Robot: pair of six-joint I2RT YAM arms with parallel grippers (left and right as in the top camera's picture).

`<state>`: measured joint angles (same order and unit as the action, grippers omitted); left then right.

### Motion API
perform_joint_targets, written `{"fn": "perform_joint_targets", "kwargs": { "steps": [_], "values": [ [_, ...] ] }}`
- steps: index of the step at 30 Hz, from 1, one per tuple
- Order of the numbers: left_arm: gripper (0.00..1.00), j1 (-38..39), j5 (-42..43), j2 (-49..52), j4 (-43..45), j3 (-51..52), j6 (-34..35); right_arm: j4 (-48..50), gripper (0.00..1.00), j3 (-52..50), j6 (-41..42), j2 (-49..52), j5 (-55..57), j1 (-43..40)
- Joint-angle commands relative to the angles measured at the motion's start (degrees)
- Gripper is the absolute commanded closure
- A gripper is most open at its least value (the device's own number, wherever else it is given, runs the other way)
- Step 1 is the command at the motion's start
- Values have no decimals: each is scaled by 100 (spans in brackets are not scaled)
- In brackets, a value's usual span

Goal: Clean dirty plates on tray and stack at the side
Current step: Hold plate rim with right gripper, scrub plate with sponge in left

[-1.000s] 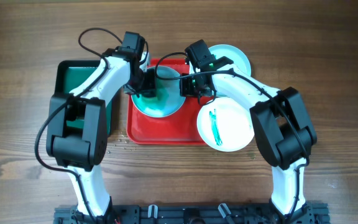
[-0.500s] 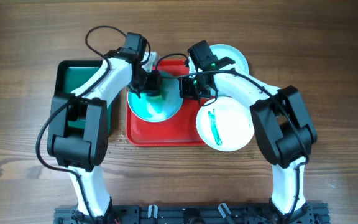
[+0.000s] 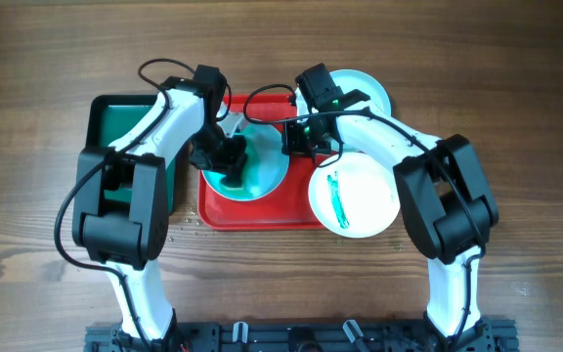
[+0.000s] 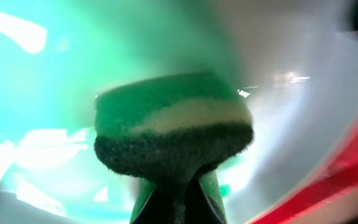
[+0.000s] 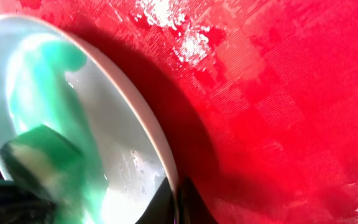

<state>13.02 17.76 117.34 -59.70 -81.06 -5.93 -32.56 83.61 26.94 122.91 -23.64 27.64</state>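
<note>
The left claw [image 4: 175,194] is clamped tight on a green sponge [image 4: 173,127]. The sponge's foam face presses the wet, teal-smeared plate [image 4: 303,124] straight ahead of the claw. The right claw [image 5: 176,200] is pinched shut on that plate's rim and seems to tip it up off the red tray [image 5: 272,93], which spreads beyond its tips. A streaked plate [image 3: 355,196] lies back from the right claw, under its arm and partly on the desk [image 3: 516,117]. A third plate [image 3: 368,86] sits beside that claw, on the side away from the sponge.

The held plate looks stiff and light but slick with water and smear, so a thin rim pinch may slide under scrubbing pressure. A deeper bite over the rim, opposite the sponge, would likely hold better. The sponge is soft and squashes, so it is best held mid-body.
</note>
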Motion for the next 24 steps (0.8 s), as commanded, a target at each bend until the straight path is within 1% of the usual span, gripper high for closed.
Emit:
{"fn": "perform_joint_targets", "kwargs": {
  "steps": [1,3,4,5,6,7,9,10,11,12,14,15,16,17,18,19,21,22,24],
  "values": [
    [96,37,964,96,518,59,-437,31,96,-76,4,149,-157,-13],
    [96,37,911,96,1049,59,-184,33,95,-76,7,149,-153,-13],
    [96,37,732,96,1338,59,22,33,96,-76,4,149,-153,-13],
    [96,37,367,96,1639,59,306,31,95,-76,2,149,-151,-13],
    [96,37,-203,96,1915,59,684,28,96,-76,0,149,-149,-13],
    [96,35,-1130,96,2168,59,1211,28,95,-76,-4,149,-149,-13],
    [96,35,-2549,96,2288,59,1869,28,96,-76,-17,149,-136,-13],
    [96,35,-3187,96,2201,59,2155,31,96,-76,-17,149,-125,-13],
    [96,35,-3425,96,2061,59,2280,35,96,-76,-15,149,-122,-13],
    [96,35,-3447,96,1902,59,2315,37,96,-76,-13,149,-125,-13],
    [96,37,-3062,96,1480,59,2304,39,96,-76,-15,149,-125,-13],
    [96,37,-2680,96,1266,59,2216,37,96,-76,-17,149,-125,-13],
    [96,37,-1849,94,955,59,1915,35,96,-76,-17,149,-125,-13],
    [96,37,-1349,94,778,59,1670,35,96,-76,-17,149,-125,-13],
    [96,37,-568,94,527,59,1224,39,96,-76,-15,149,-125,-13],
    [96,37,-42,94,372,59,890,44,96,-76,-13,149,-125,-13],
    [96,37,1314,94,94,59,44,59,96,-76,2,149,-125,-13],
    [96,37,1576,94,125,59,-50,59,96,-76,4,149,-125,-13],
    [96,37,1668,94,393,59,-74,59,95,-76,0,149,-125,-13]
  ]
}}
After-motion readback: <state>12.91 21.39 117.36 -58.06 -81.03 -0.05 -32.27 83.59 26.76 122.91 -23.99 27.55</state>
